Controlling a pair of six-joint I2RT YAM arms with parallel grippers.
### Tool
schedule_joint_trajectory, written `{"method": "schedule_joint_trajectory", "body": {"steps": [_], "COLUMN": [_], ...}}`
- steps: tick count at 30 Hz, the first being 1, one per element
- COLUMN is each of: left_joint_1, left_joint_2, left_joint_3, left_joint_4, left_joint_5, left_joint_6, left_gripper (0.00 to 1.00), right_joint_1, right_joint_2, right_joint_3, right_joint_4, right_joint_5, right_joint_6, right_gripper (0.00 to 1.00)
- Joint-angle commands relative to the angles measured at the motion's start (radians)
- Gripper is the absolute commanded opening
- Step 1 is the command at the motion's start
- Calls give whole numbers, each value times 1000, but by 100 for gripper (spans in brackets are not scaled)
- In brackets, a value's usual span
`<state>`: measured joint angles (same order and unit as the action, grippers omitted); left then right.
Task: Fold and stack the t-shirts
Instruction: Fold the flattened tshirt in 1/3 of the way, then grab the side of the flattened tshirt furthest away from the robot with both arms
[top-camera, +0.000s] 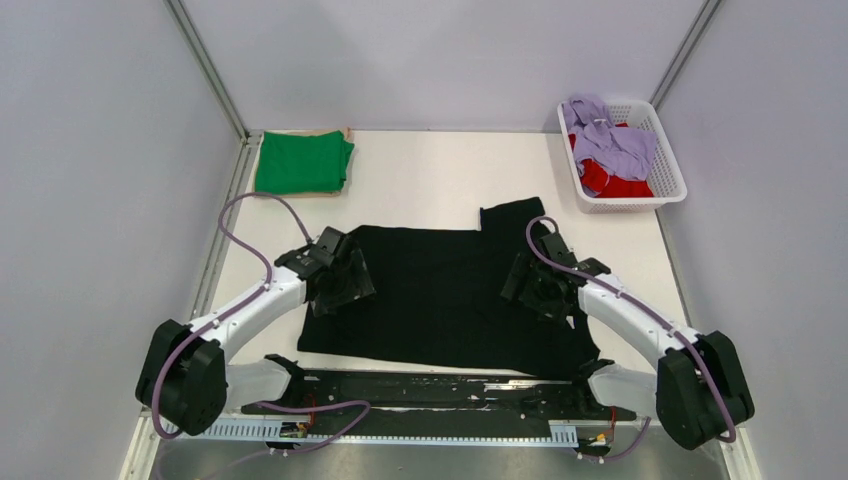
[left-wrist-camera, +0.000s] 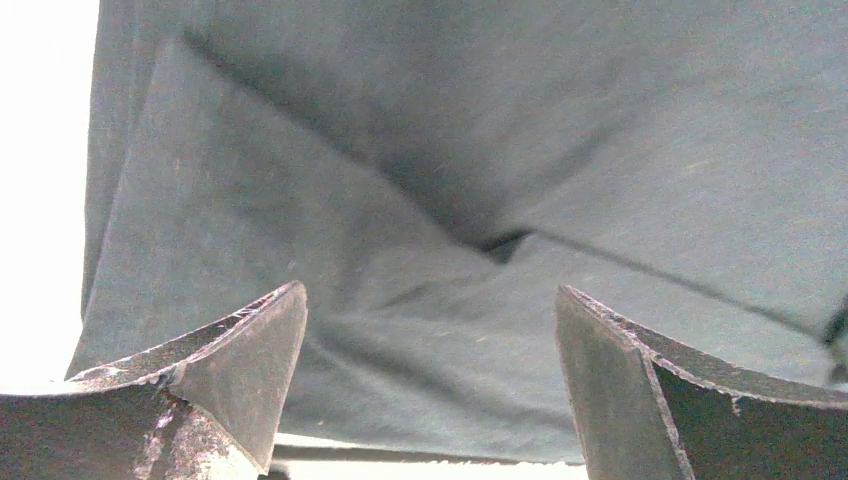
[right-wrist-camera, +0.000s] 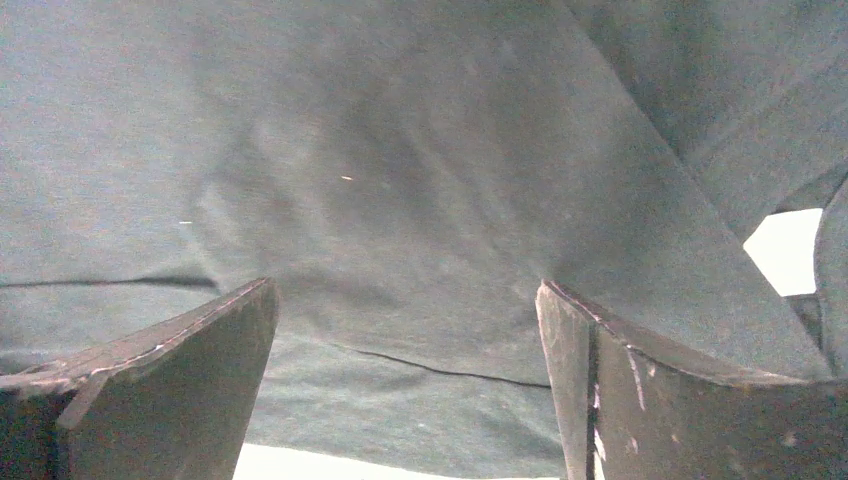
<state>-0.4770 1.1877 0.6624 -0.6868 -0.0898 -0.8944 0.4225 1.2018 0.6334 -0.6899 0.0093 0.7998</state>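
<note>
Directly beneath left claw (left-wrist-camera: 430, 300), right claw (right-wrist-camera: 405, 290): black t-shirt (top-camera: 440, 290), flat.

- The left arm (top-camera: 245, 312) reached from its base at 7 o'clock toward 1 o'clock, with the forearm stretched low.
- The left gripper (top-camera: 350, 285) tipped downward and faced 3 o'clock, jaws spread wide. In the wrist view its fingers (left-wrist-camera: 240, 350) stood well apart.
- The right arm (top-camera: 630, 312) mirrored this, reaching from 5 o'clock toward 11 o'clock.
- The right gripper (top-camera: 522, 285) tipped downward and faced 9 o'clock, jaws equally wide, with its fingers (right-wrist-camera: 190, 360) well apart.
- The two grippers faced each other, well apart.
</note>
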Motion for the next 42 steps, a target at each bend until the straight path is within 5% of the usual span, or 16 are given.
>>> {"method": "schedule_joint_trajectory", "body": {"steps": [1,13,24,37,42], "left_joint_1": [5,196,245,264,265], "left_joint_2": [21,326,522,571,576], "left_joint_3": [156,363,450,498,516], "left_joint_4": [54,203,203,218,201], "left_joint_5": [-118,-29,-204,-197,-189], "left_joint_6": [46,149,26,11,21], "left_gripper": [100,100,86,37,2], "right_joint_1": [-2,-11,-49,-63,-64], "right_joint_2": [-95,-70,-6,62,90], "right_joint_3": [108,149,157,159,170], "right_joint_4": [109,185,202,215,218], "right_joint_5": [59,190,190,170,162], "right_joint_6": [-88,-150,-167,-158,-163], "right_gripper": [100,100,100,100,100]}}
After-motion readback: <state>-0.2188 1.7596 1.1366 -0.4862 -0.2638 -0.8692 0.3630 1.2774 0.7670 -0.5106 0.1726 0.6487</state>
